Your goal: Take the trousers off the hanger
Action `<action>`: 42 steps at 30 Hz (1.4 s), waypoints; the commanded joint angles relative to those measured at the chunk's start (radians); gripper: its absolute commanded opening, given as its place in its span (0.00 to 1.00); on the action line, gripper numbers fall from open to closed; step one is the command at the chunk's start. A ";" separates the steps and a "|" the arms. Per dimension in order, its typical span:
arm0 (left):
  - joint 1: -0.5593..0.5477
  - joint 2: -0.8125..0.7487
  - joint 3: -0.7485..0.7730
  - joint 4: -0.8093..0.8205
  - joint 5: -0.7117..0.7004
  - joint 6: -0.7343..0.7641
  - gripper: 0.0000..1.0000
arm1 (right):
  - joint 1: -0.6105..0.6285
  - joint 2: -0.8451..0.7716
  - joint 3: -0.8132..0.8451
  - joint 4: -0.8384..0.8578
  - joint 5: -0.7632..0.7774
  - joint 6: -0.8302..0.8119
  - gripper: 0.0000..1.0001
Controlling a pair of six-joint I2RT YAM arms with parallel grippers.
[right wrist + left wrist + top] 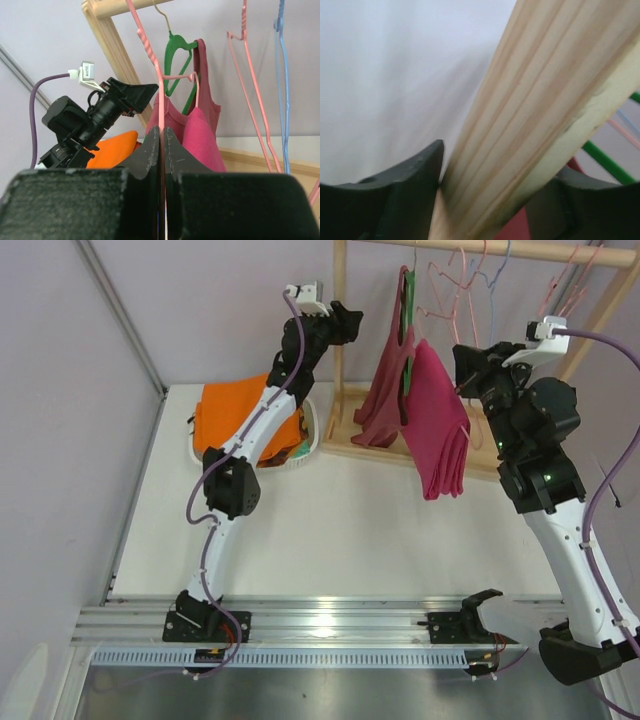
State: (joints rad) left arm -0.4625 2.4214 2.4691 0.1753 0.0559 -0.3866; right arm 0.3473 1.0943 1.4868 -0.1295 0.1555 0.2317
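Right gripper (162,134) was pinched closed on the thin wire of the hanger (146,47), up near the rail. The trousers (440,420) hung draped over that hanger, well above the tabletop (350,530), just beside the maroon garment (385,390) on the green hanger (175,42). Left gripper (500,180) was opening around the wooden post (535,100), a finger either side.

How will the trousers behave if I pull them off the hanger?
Probably floppy: the trousers hang in limp folds. Likely light, as the thin hanger holds them without visible bending. The soft fabric may drag rather than slip.
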 commanded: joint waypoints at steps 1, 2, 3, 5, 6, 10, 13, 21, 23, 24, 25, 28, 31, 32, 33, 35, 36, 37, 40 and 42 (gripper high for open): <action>-0.042 0.036 0.088 0.082 0.064 -0.104 0.67 | 0.028 -0.066 0.035 0.133 0.024 -0.023 0.00; -0.044 0.031 0.088 0.078 0.055 -0.109 0.70 | 0.032 -0.070 0.035 0.134 0.030 -0.025 0.00; -0.042 0.022 0.085 0.072 0.048 -0.109 0.73 | 0.033 -0.076 0.035 0.116 0.035 -0.026 0.00; -0.042 -0.011 0.038 0.067 0.053 -0.092 0.84 | 0.041 -0.080 0.035 0.093 0.053 -0.032 0.00; -0.041 -0.065 0.019 0.070 0.056 -0.086 0.88 | 0.042 -0.082 0.038 0.090 0.056 -0.037 0.00; -0.031 -0.209 -0.129 0.049 0.097 -0.011 1.00 | 0.055 -0.082 0.061 0.033 0.107 -0.052 0.00; -0.030 -0.330 -0.236 0.009 0.105 0.040 0.99 | 0.055 -0.091 0.064 -0.004 0.125 -0.060 0.00; -0.030 -0.665 -0.642 -0.010 0.061 0.094 0.99 | 0.059 -0.149 0.061 -0.053 0.066 -0.068 0.00; -0.030 -0.754 -0.729 -0.043 0.039 0.089 0.99 | 0.061 -0.165 0.061 -0.062 0.046 -0.072 0.00; -0.030 -0.780 -0.754 -0.057 0.006 0.077 1.00 | 0.062 -0.169 0.061 -0.067 0.038 -0.072 0.00; -0.030 -0.809 -0.775 -0.085 -0.013 0.071 1.00 | 0.062 -0.172 0.059 -0.076 0.026 -0.074 0.00; -0.030 -0.918 -0.904 -0.094 -0.048 0.052 0.99 | 0.062 -0.188 0.052 -0.090 -0.025 -0.065 0.00; -0.030 -1.005 -1.045 -0.085 -0.065 0.042 0.96 | 0.064 -0.201 0.049 -0.101 -0.072 -0.051 0.00; -0.030 -1.025 -1.056 -0.091 -0.088 0.037 0.94 | 0.064 -0.205 0.050 -0.105 -0.088 -0.048 0.00; -0.030 -1.030 -1.076 -0.097 -0.097 0.025 0.85 | 0.064 -0.212 0.050 -0.111 -0.096 -0.045 0.00; -0.030 -1.024 -1.069 -0.124 -0.108 0.014 0.72 | 0.064 -0.223 0.053 -0.114 -0.114 -0.032 0.00; -0.030 -1.003 -1.059 -0.137 -0.108 0.002 0.61 | 0.064 -0.229 0.055 -0.114 -0.122 -0.028 0.00; -0.030 -0.987 -1.024 -0.149 -0.105 -0.003 0.56 | 0.064 -0.241 0.056 -0.113 -0.131 -0.025 0.00; -0.030 -0.917 -0.958 -0.168 -0.077 -0.024 0.44 | 0.064 -0.267 0.061 -0.111 -0.174 -0.012 0.00; -0.030 -0.878 -0.920 -0.168 -0.086 -0.052 0.37 | 0.064 -0.277 0.059 -0.111 -0.209 0.001 0.00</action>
State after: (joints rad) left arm -0.4889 1.5009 1.4685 0.0067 -0.0231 -0.3935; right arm 0.4065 0.8753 1.4868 -0.4152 0.0284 0.2031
